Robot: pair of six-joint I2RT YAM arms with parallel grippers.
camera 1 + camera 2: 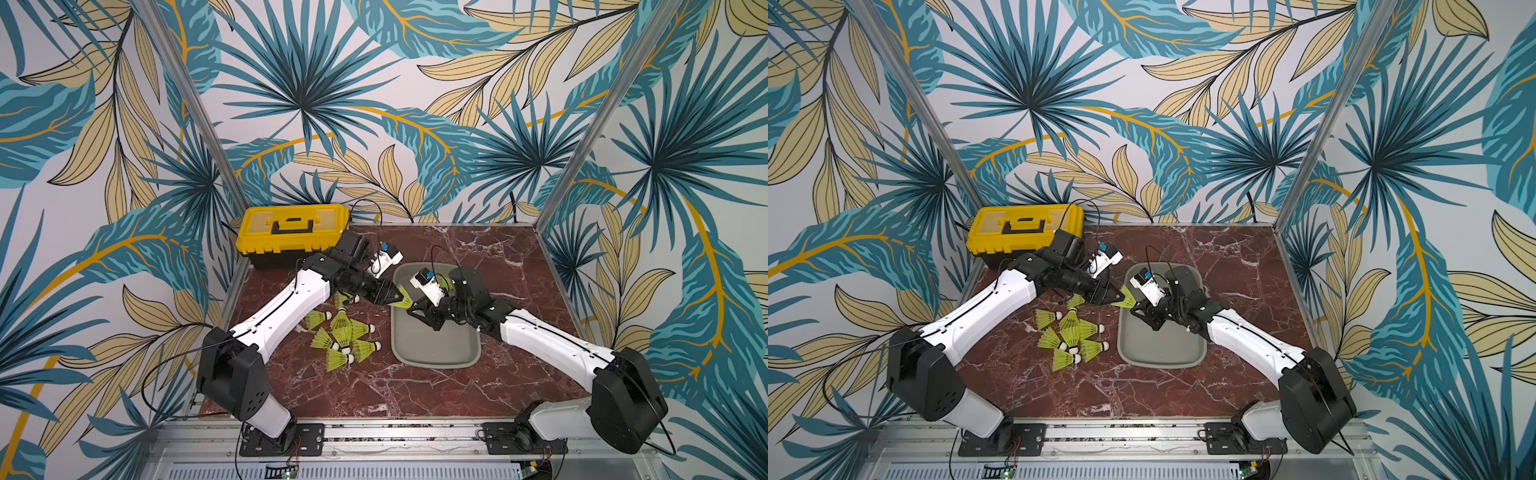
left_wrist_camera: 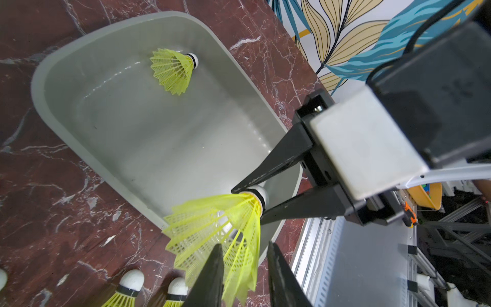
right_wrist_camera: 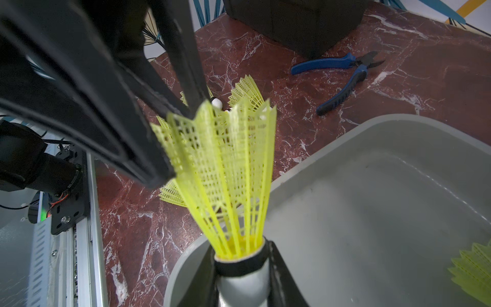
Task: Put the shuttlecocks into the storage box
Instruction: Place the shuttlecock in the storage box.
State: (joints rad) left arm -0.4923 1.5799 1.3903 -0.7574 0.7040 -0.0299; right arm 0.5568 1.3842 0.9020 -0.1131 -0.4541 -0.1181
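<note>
Right now the held shuttlecock [image 2: 212, 226] hangs over the left rim of the storage box [image 2: 37, 87], btwn the two arms. The right gripper [image 2: 248, 204] is clamped on its white cork tip at the black band. The left gripper [image 2: 244, 247] has its jaws a little apart w/ the skirt edge btwn them; can't tell if they actually bite. A second shuttlecock [image 2: 172, 70] lies on its side at the box's far end. The loose pile [image 1: 343, 336] sits on the table [image 1: 415, 390] just left of the box.

Handling: prob. v. light, next to no weight. The mesh skirt is thin, springy plastic, so it'll flex, crumple or slip under a pinch. The cork is the firm part, so the band/tip is the spot to take, as the right gripper does. The rounded end may squirt out if gripped too near its end.

Writing: none legible. No brand visible on the band, the box, the yellow toolbox [image 1: 291, 228] or the blue-handled pliers [image 3: 342, 74].
</note>
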